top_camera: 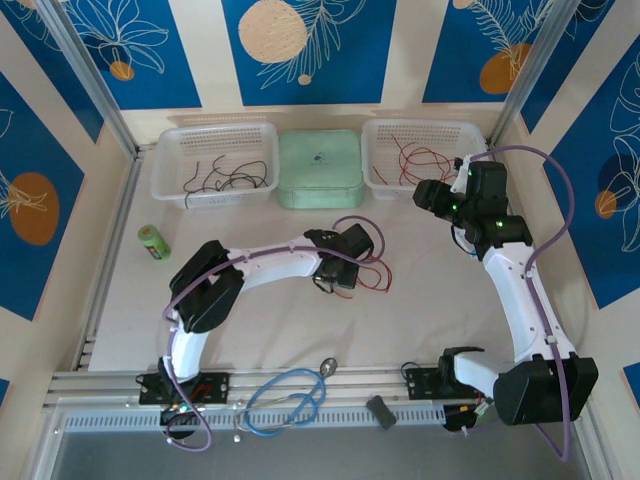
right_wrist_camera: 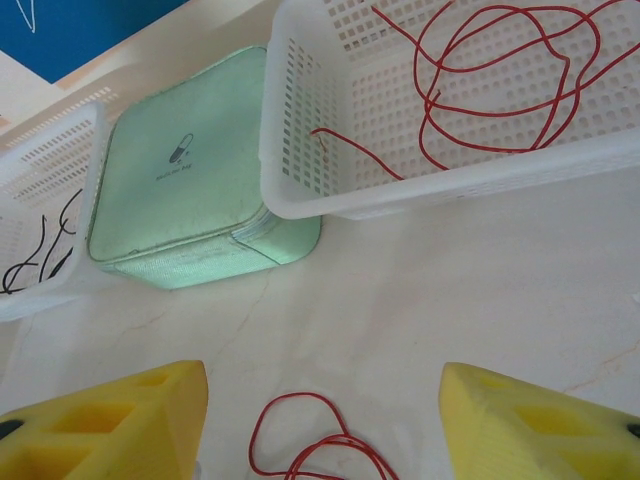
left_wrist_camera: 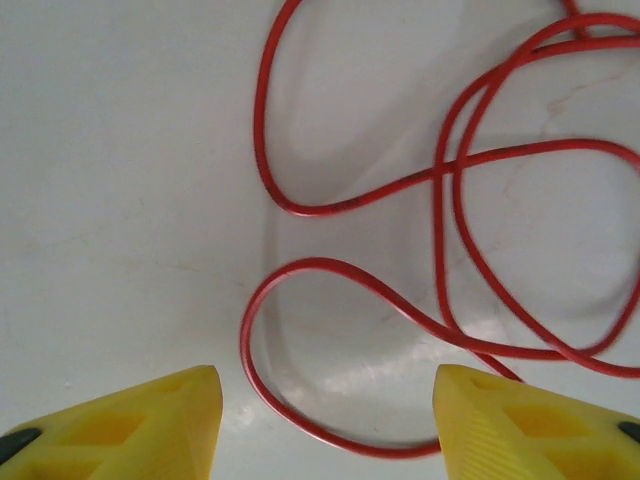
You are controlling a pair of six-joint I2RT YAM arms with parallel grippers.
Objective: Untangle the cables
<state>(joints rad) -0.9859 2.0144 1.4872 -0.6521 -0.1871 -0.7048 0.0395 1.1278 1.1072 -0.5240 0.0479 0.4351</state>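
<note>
A loose red cable [top_camera: 380,275] is seen near the middle of the counter [top_camera: 260,330], curled in loops & not in any basket. The left gripper [top_camera: 345,268] is placed right over it, so the left arm is judged much nearer than the right.

In the left wrist view the left gripper [left_wrist_camera: 325,378] is shown w/ its yellow fingers [left_wrist_camera: 150,420] held wide apart, and nothing is squeezed. The red cable [left_wrist_camera: 440,180] is spread on the counter ahead of the fingertips. Its closest loop is bent down into the gap, w/ the low curve laid across from one finger toward the other. No long straight part is found, only curves that are crossed over each other further ahead. So a grab is prob. best made straight down on that close loop.

The right gripper [top_camera: 432,195] is held by the right basket [top_camera: 372,150] at the far edge, where more red cables [top_camera: 420,160] are kept. It [right_wrist_camera: 325,372] is open too, w/ a small red loop [right_wrist_camera: 310,440] on the counter between its fingers. Black cables [top_camera: 225,178] are kept in the left basket [top_camera: 165,165].
</note>
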